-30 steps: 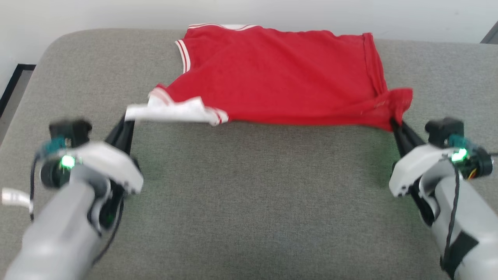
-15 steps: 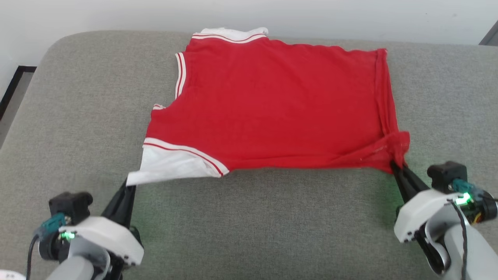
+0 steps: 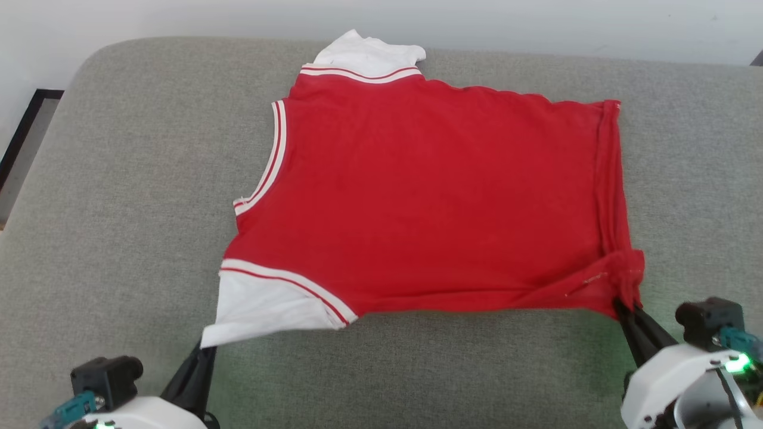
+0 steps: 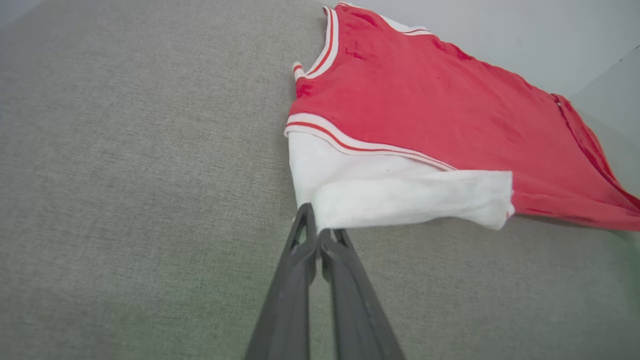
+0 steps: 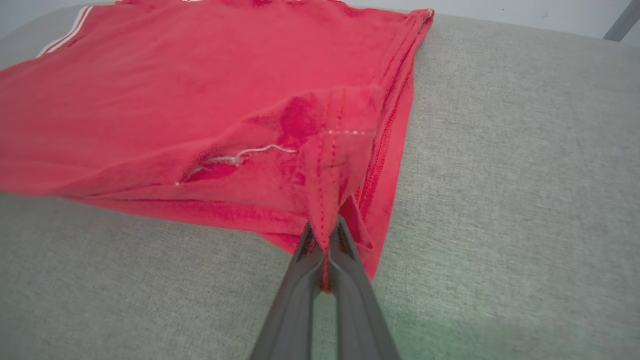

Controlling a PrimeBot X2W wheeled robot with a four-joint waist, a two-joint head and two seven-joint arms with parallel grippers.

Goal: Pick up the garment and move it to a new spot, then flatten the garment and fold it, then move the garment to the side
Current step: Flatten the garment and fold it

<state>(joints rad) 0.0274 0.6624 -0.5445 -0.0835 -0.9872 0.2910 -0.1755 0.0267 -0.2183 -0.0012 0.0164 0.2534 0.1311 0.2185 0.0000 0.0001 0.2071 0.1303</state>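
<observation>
Both end effectors tight on garment corners

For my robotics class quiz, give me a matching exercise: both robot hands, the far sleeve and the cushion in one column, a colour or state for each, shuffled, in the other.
Column one:
1 left hand
2 right hand
3 far sleeve
4 cushion

Column two:
A grey, under the garment
B shut on the red hem corner
C white, lying at the garment's far side
D shut on the near white sleeve

Pairs: 1-D; 2-B; 3-C; 4-A
</observation>
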